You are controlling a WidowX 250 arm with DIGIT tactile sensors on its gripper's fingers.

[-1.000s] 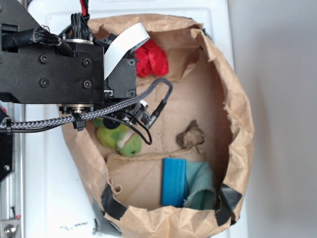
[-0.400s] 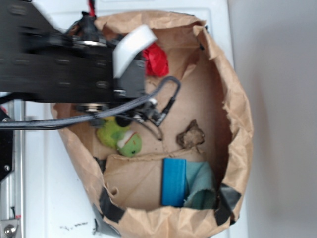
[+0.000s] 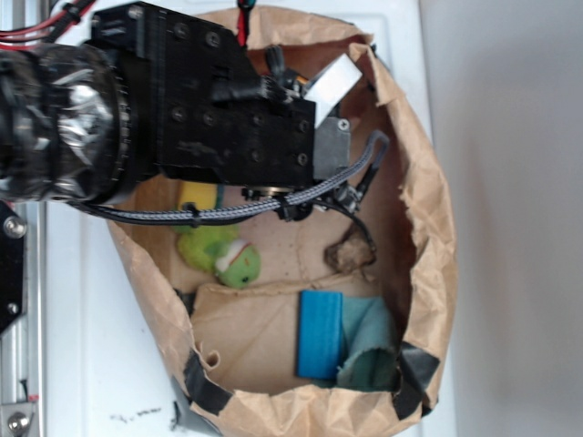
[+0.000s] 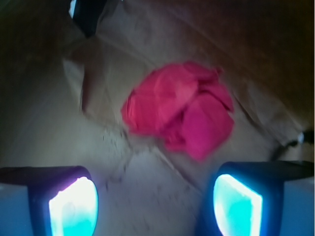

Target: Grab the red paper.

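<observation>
In the wrist view the red paper (image 4: 179,112), a crumpled bright red ball, lies on the brown paper floor of the bag, ahead of my gripper (image 4: 155,206). My two fingers stand wide apart at the bottom corners, open, with only bare paper between them. The ball is clear of both fingertips. In the exterior view the black arm (image 3: 209,109) hangs over the upper part of the paper bag (image 3: 437,228) and hides the red paper.
Inside the bag lie a green plush toy (image 3: 223,255), a small crumpled brown scrap (image 3: 351,253), a blue block (image 3: 319,332) and a teal cloth (image 3: 369,341). The bag's walls rise all round. Black tape (image 3: 205,381) holds its lower rim.
The arm has swung right and up over the bag's upper part. It now covers the red paper, which showed beside it in the exterior view a second ago.
</observation>
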